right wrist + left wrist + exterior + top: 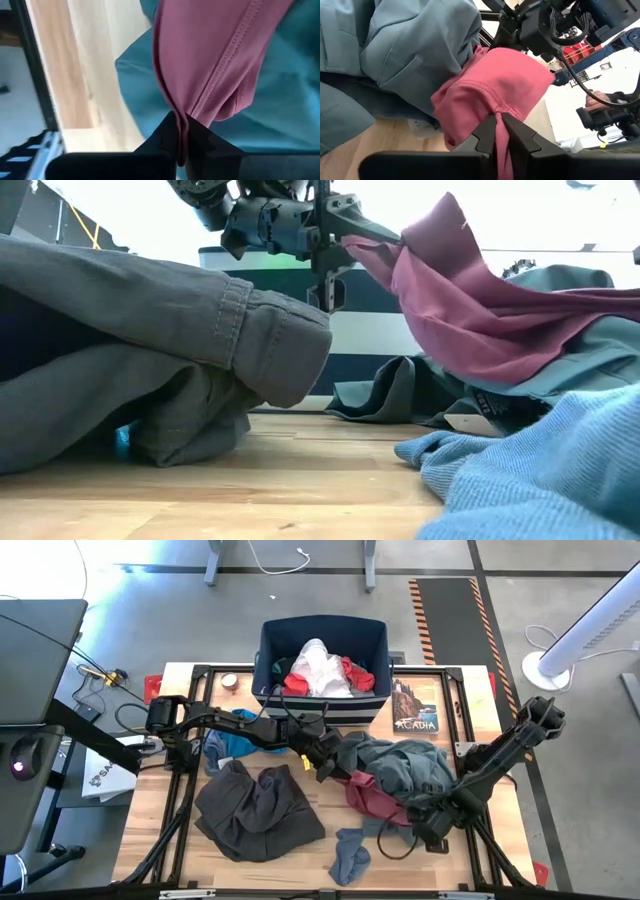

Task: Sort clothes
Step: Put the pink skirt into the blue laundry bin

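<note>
Pinching maroon piece (372, 798) at opposite ends: left gripper (330, 768) and right gripper (418, 815) both clenched on it mid-table, atop grey-green shirt (410, 765); probably stretching it free before carrying to navy bin (322, 700).

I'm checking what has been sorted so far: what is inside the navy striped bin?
In the navy fabric bin with white stripes, a crumpled white garment lies on top of red fabric. Anything deeper is covered and cannot be seen.

Wooden table (150, 830), grey-brown trousers (255, 810), grey-green shirt (410, 765), grey sock (350, 855)
</note>
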Tool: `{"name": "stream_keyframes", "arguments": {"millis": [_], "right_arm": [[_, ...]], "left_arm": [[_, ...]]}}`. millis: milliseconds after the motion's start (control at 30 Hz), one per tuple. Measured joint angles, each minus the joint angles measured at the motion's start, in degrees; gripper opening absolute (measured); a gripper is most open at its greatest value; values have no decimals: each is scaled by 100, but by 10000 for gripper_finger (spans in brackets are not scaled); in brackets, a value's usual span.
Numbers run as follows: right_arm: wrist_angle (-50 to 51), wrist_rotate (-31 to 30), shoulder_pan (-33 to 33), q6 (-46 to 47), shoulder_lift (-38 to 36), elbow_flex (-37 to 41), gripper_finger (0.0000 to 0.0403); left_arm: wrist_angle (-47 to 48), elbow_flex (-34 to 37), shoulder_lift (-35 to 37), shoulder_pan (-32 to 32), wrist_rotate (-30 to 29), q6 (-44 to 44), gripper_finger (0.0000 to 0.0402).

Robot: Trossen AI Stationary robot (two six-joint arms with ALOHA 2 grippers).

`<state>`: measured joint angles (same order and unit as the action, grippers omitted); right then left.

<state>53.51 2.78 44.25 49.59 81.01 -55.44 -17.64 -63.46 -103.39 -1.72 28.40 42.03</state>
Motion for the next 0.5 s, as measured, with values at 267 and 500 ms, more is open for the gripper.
{"name": "stream_keyframes", "arguments": {"millis": [267,500], "right_arm": [[-146,176,101,852,-181,0,1],[-150,-175,203,1640,-661,0,1]], "left_arm": [[267,0,0,0,-1,309,47],[311,2,0,0,377,654,106]]}}
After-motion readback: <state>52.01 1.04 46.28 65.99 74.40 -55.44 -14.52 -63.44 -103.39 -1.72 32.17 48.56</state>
